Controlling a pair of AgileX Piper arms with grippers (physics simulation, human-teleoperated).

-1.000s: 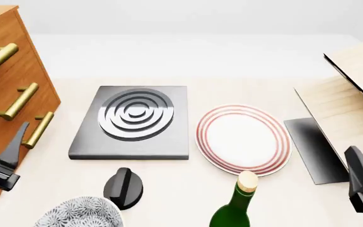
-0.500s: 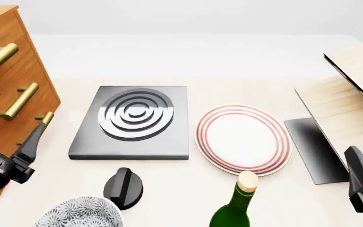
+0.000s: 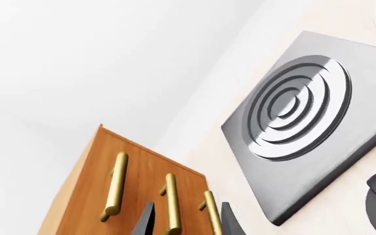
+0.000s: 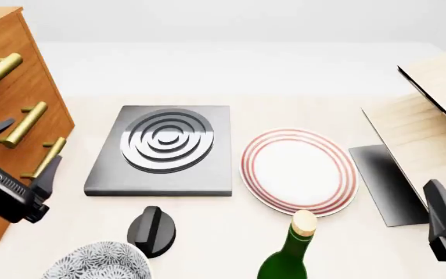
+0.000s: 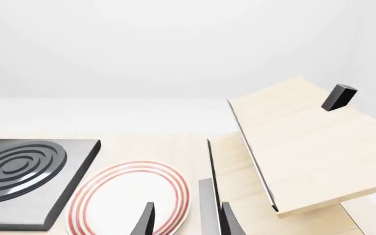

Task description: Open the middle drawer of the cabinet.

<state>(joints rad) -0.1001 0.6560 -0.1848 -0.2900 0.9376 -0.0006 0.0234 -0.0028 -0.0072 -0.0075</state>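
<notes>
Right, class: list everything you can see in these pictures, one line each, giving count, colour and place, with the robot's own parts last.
cabinet: one, orange-brown wood, far left
drawer handles: three, brass, on the cabinet front; middle drawer is the second
stove plate: one, dark grey with ringed disc, centre
plate: one, white with red rings, right of the stove plate
knob: one, black, near edge
patterned bowl: one, blue-white, near left
bottle: one, green, corked, near centre
light-wood box: one, pale, lid raised, right
left gripper: one, black, open before the cabinet front
right gripper: one, black, open

Orange-brown cabinet (image 4: pixel 10 99) at left; middle drawer (image 4: pixel 23 125) apparently shut.
</notes>
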